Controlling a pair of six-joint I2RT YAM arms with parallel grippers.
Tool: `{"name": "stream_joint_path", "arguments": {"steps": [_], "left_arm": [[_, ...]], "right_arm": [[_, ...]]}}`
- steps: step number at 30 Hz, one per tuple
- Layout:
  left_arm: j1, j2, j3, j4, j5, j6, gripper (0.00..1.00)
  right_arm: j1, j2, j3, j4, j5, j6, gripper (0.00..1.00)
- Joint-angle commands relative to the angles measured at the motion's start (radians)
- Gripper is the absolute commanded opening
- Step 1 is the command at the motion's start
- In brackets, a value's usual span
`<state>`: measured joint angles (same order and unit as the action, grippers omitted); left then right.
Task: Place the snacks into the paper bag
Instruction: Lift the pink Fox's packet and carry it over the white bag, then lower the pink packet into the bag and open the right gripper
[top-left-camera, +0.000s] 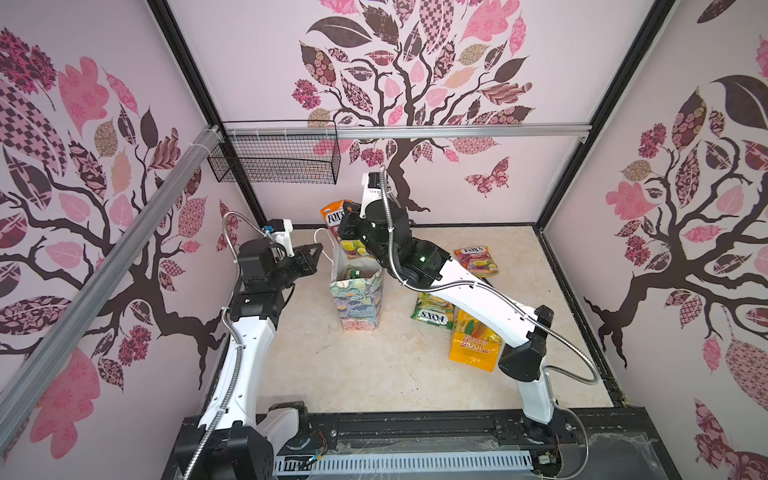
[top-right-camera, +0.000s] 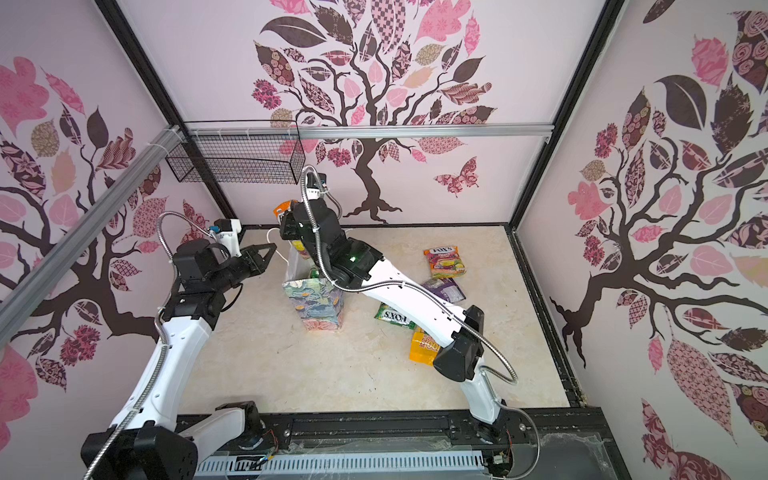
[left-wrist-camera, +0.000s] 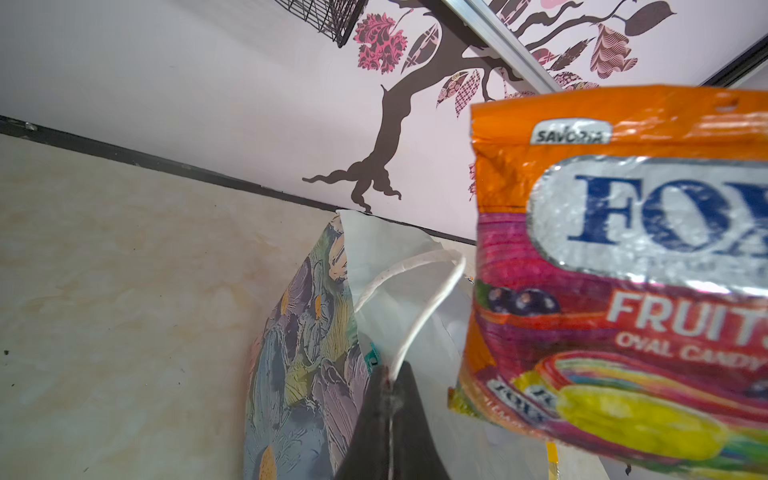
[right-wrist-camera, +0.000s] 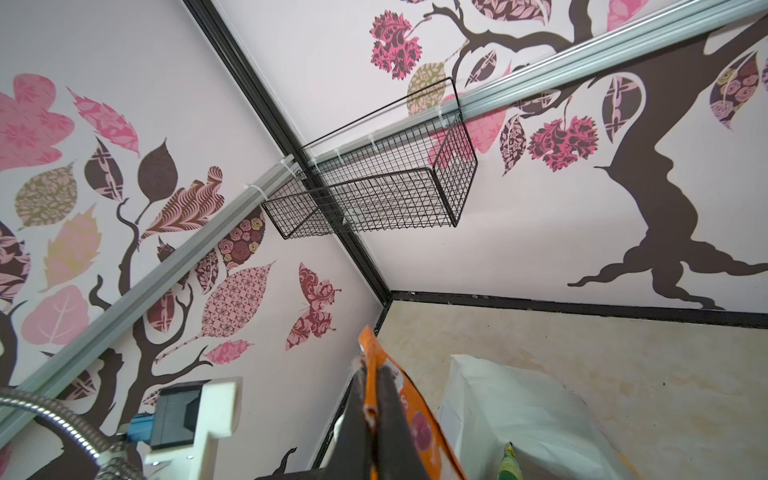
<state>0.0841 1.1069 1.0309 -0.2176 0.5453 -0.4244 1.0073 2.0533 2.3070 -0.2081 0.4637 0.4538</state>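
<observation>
Right pincer (right-wrist-camera: 372, 399) grips an orange glossy FOX'S packet (left-wrist-camera: 623, 270) over the floral paper bag (top-left-camera: 357, 303); left pincer (left-wrist-camera: 390, 386) pinches its white cord handle (left-wrist-camera: 457, 266). A teal-green packet (top-left-camera: 352, 274) shows inside; four glossy packets (top-left-camera: 432, 316) lie on the counter (top-left-camera: 353, 374).

The packet (left-wrist-camera: 623, 270) in my right end effector (right-wrist-camera: 372, 374) is orange, with a silver badge, blue letters and a magenta band. Mid-frame in both top views, the bag (top-left-camera: 357, 303) is blue-green floral outside, white inside. Right of it lie a green packet (top-left-camera: 432, 314) and a yellow-orange packet (top-left-camera: 473, 347). The table (top-left-camera: 353, 374) is marbled cream.
</observation>
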Motion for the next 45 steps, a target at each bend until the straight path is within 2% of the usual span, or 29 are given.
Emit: {"name": "stream_joint_path", "arguments": {"steps": [1,22,34,41,45], "left_arm": [[-0.002,-0.024,0.031,-0.017,-0.016,0.032,0.04],[0.058,-0.046,0.015,0.004,0.013,0.006,0.02],[0.058,-0.05,0.006,0.012,0.021,0.005,0.01],[0.058,-0.053,0.0,0.012,0.024,0.006,0.0],[0.059,-0.052,0.0,0.016,0.025,0.007,0.0]], "right_arm": [[-0.008,0.033,0.069,0.022,0.028,0.02,0.0],[-0.016,0.072,-0.03,-0.029,0.056,0.107,0.0],[-0.046,0.08,-0.115,0.007,0.002,0.198,0.0],[-0.089,0.027,-0.303,0.151,-0.12,0.329,0.0],[-0.091,0.034,-0.301,0.151,-0.14,0.332,0.0]]}}
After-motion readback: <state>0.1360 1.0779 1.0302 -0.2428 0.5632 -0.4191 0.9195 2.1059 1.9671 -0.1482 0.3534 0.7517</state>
